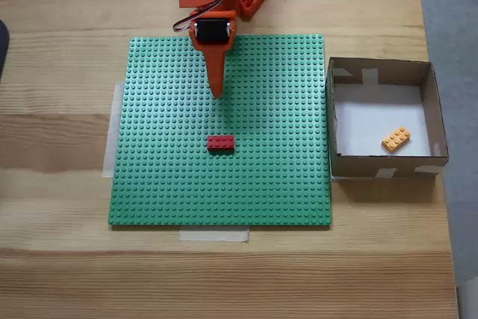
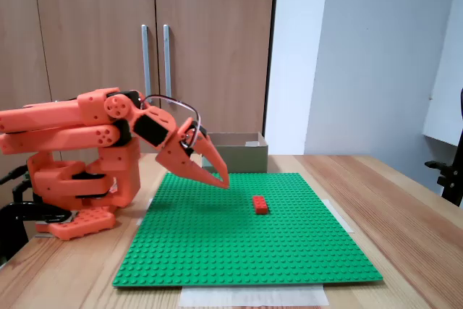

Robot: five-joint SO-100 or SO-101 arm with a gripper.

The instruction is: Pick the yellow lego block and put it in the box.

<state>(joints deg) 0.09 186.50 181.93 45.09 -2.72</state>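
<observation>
one yellow lego block [image 1: 396, 139], one box [image 1: 334, 121]

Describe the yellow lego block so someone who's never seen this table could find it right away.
In the top-down fixed view, find the brown cardboard box right of the green baseplate. The yellow lego block lies tilted on its white floor, near the front wall. The red brick sits on the baseplate instead.

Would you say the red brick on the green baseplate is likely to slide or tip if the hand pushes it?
The red brick lies low and flat, so tipping seems unlikely. It looks rigid and probably light. If pressed onto the green baseplate studs, it would likely resist sliding; that cannot be told.
</observation>
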